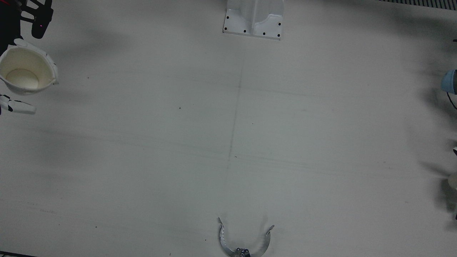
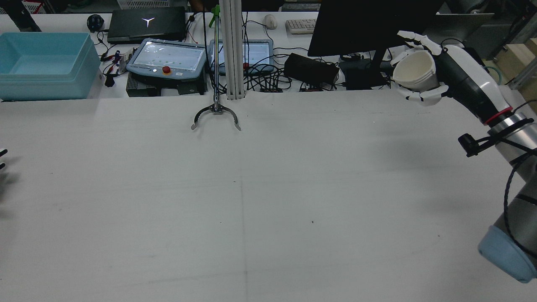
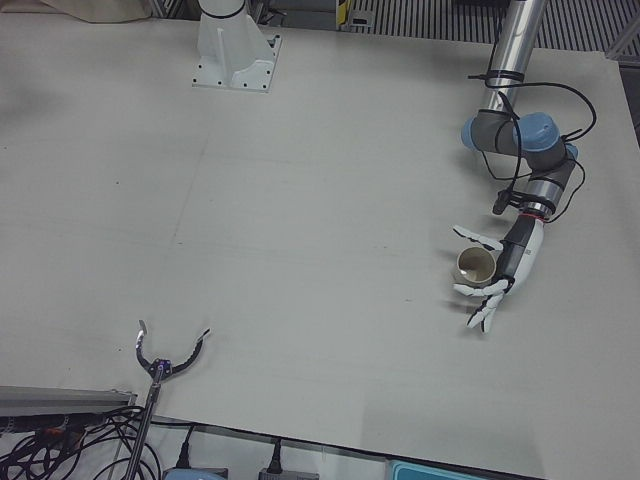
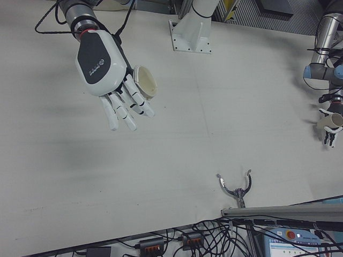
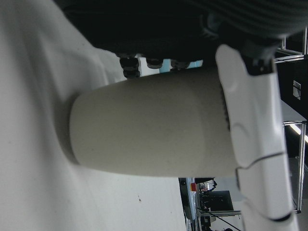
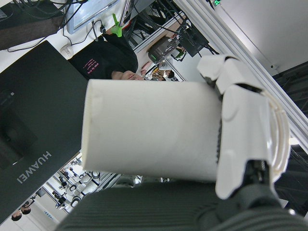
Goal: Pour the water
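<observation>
Front view, read from its left to its right. Far to the left of the pedestal (image 1: 253, 21), the right hand (image 4: 104, 64) holds the right cup (image 1: 25, 71) clear of the table (image 1: 228, 142). Its fingers wrap the wall and the mouth faces partly sideways. The cup's floor shows pale and looks dry, though a thin layer of water cannot be excluded.

Far to the right of the pedestal, beyond this view's edge, the left cup (image 3: 477, 264) appears to stand on the table. The left hand (image 3: 505, 270) is closed around it, thumb on one side and fingers on the other. How firm that hold is cannot be judged.

Likely faults:
- The cups are well apart, on opposite sides of the pedestal, so a long carry comes before any pour, and a tilted full cup would spill over the table on the way.
- Thin cup walls may buckle under a tight grasp or slip from a loose one.
- Poorly aligned rims would send the stream past the receiving cup.

Hidden or unclear:
- The front view cuts off the left hand almost wholly.
- The rear view shows only a sliver of the left hand at its left edge.
- Both hand views show only cup walls, never the contents.
- The left cup's inside is too small to read.
- Which cup is the source cannot be told.
</observation>
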